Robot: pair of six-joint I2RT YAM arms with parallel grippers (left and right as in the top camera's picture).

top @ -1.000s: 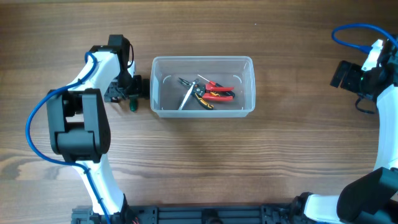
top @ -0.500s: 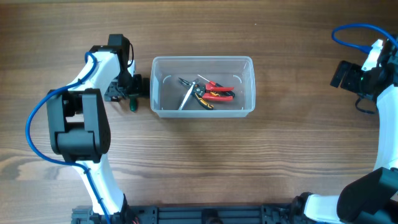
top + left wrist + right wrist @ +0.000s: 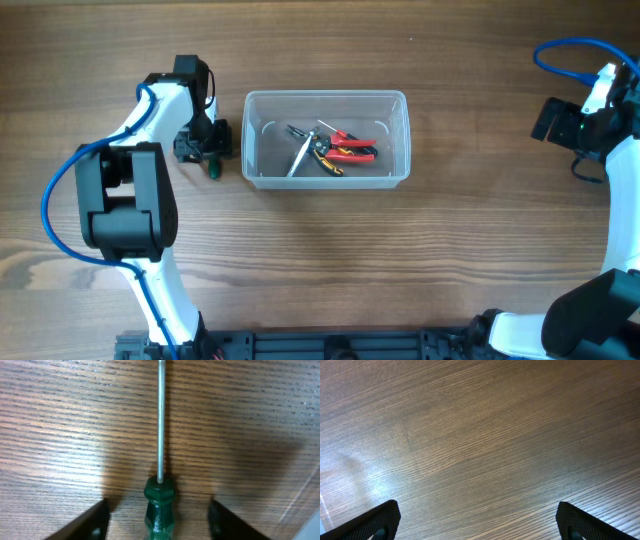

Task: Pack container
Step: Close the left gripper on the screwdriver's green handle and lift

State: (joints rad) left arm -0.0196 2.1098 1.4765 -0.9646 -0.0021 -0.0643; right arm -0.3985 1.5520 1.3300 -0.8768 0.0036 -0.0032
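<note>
The clear plastic container (image 3: 326, 100) stands mid-table and holds red-handled pliers (image 3: 350, 148) and a silver tool (image 3: 302, 155). A green-handled screwdriver (image 3: 212, 168) lies on the table just left of the container. In the left wrist view its green handle (image 3: 159, 510) and steel shaft (image 3: 160, 420) lie between my left gripper's open fingers (image 3: 159, 525), which straddle it without touching. My left gripper (image 3: 205, 148) is right over the screwdriver. My right gripper (image 3: 477, 522) (image 3: 560, 122) is open and empty above bare wood, far right of the container.
The wooden table (image 3: 320, 260) spreads all round. A blue cable (image 3: 60, 200) loops off the left arm and another off the right arm (image 3: 565, 50).
My left gripper has started closing over the screwdriver. The right arm has not moved.
</note>
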